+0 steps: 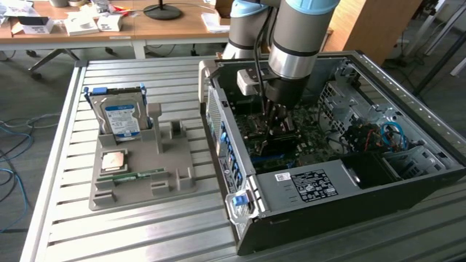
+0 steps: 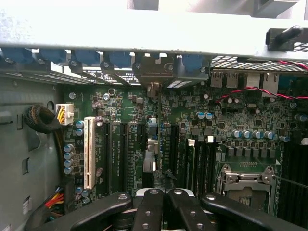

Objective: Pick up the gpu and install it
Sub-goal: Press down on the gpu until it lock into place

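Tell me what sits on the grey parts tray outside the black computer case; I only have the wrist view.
Observer: The grey moulded tray holds a silver hard drive with a blue-white label, standing upright in a slot.
Operator: Anything else on it?
Observer: A square silvery processor chip and a narrow green memory stick lie flat on it.
Operator: How does the arm enter the case?
Observer: The grey robot arm comes down from above into the open black computer case, which lies on its side on a slatted metal table. The gripper is low over the motherboard.
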Available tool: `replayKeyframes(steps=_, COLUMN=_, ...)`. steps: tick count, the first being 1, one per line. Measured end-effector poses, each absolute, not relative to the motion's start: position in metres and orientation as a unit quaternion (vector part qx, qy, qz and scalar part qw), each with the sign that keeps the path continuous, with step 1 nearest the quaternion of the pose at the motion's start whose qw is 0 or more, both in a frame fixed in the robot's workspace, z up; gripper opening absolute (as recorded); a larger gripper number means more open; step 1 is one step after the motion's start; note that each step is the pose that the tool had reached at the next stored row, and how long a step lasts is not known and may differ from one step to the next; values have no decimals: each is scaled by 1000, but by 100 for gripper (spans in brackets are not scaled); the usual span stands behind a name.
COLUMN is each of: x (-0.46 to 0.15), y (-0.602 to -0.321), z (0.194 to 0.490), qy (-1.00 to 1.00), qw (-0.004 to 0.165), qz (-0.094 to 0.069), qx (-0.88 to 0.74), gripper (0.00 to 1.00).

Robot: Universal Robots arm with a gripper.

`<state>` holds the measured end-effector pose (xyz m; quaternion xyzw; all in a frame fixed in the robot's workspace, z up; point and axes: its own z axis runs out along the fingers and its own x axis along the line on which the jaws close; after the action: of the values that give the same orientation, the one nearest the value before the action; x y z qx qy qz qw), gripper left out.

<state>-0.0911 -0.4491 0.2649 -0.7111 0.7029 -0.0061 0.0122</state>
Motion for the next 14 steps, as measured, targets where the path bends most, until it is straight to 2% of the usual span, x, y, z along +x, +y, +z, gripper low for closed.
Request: replayKeyframes(steps=14, x=-91, y=-449, z=270, qy=703, qw=13, qz=-6, qx=-711, gripper=11)
